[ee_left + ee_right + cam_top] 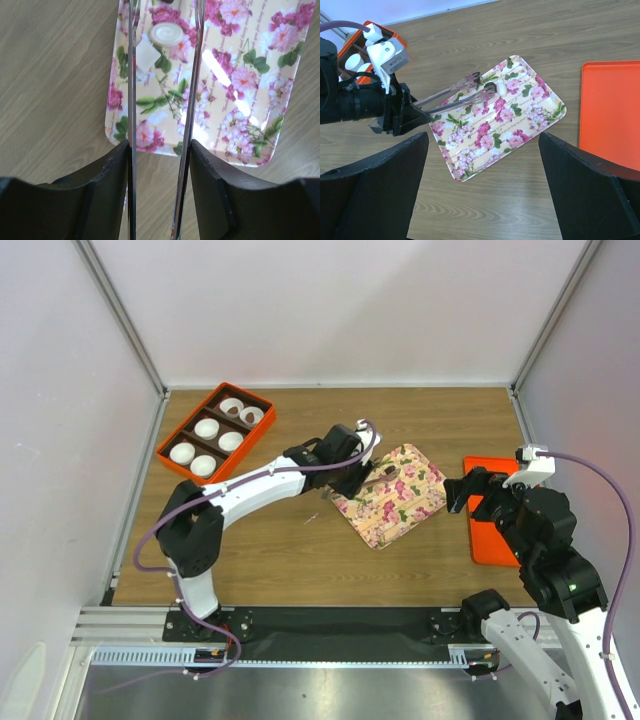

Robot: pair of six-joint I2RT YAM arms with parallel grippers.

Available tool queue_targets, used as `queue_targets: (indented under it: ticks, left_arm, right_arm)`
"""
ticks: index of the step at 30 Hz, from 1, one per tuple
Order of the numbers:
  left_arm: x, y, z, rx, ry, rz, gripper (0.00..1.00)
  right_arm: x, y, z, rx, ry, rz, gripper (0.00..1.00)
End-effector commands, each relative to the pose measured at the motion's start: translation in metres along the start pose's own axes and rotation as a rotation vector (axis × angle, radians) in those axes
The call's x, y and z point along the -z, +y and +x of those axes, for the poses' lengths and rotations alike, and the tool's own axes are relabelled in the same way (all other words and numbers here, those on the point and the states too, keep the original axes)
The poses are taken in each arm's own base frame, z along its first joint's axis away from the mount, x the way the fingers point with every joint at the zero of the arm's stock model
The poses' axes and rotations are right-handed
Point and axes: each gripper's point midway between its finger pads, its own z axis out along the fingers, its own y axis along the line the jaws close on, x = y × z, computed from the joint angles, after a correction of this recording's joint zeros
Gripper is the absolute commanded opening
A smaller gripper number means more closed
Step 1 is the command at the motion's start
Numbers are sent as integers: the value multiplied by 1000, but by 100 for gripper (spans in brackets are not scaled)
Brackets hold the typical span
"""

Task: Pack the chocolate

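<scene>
A wooden tabletop (300,550) is carrying a pink-flowered tray (520,125) at its centre. The left arm is reaching across to the tray. Its left gripper (160,150) is partly closed, squeezing a pair of metal tongs (455,97) by the handles. The two thin tong arms are standing apart and stretching out over the tray. A small dark chocolate (490,89) is lying on the tray at the tong tips, just beside a white oval piece (169,35). Whether the tips are touching the chocolate cannot be told.

The right gripper (480,200) is hovering above the tabletop, spread fully wide and holding nothing. Just to its right, a flat orange lid (610,110) is lying on the tabletop. At the far left, an orange box (188,418) with dark dividers is holding white paper cups (207,428).
</scene>
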Motion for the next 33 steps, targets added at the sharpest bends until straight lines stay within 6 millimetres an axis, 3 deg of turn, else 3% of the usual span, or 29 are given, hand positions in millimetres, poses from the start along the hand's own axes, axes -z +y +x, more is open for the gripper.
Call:
queue_targets:
  ticks: [1, 13, 19, 24, 33]
  left_arm:
    - [-5, -9, -33, -41, -91, 37, 54]
    - [-19, -10, -27, -31, -69, 45, 49]
    - [-18, -12, -27, -30, -75, 49, 47]
    - [-16, -11, -25, -31, -69, 49, 38]
    - [-1, -13, -30, -18, -102, 56, 33]
  right_arm:
    - [5, 0, -14, 16, -45, 2, 100]
    - [1, -3, -11, 27, -43, 15, 100]
    - [0, -2, -10, 23, -42, 12, 100]
    - [1, -4, -9, 23, -39, 17, 100]
    - [2, -2, -9, 14, -40, 10, 100]
